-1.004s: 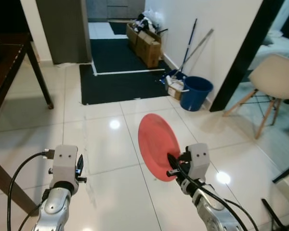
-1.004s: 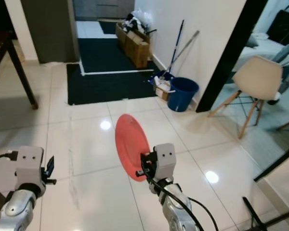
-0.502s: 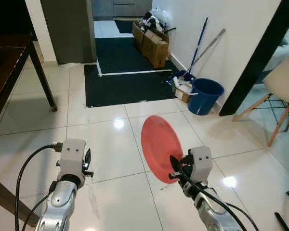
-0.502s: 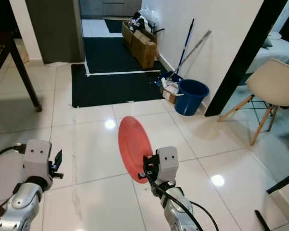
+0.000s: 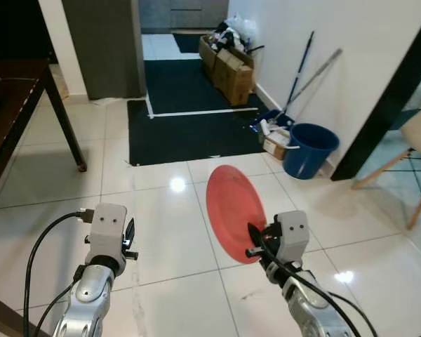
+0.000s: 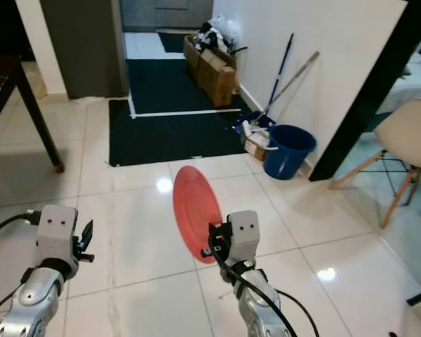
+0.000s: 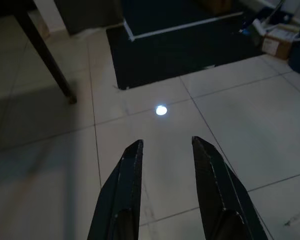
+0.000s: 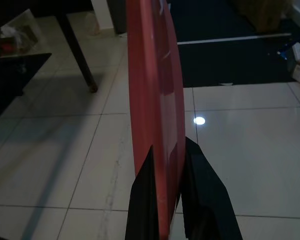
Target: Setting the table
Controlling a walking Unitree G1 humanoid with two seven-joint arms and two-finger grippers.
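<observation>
A round red plate (image 5: 234,211) stands on edge in the air, gripped at its lower rim by my right gripper (image 5: 253,242), which is shut on it. The right wrist view shows the plate (image 8: 155,100) edge-on between the two black fingers (image 8: 147,200). My left gripper (image 5: 128,239) is held low on the left over the white floor tiles, open, with nothing between its fingers (image 7: 127,180). A dark wooden table (image 5: 10,91) stands at the far left, its leg (image 5: 67,123) reaching the floor.
A black mat (image 5: 196,116) lies ahead in a doorway. Cardboard boxes (image 5: 231,67), a blue bucket (image 5: 309,149) and leaning mop handles (image 5: 305,70) line the right wall. A pale chair (image 6: 407,130) stands at the far right. Glossy white tiles spread between.
The whole scene has slid to the right and down, so the camera has turned left. Both arms keep their pose and the plate stays in the right gripper.
</observation>
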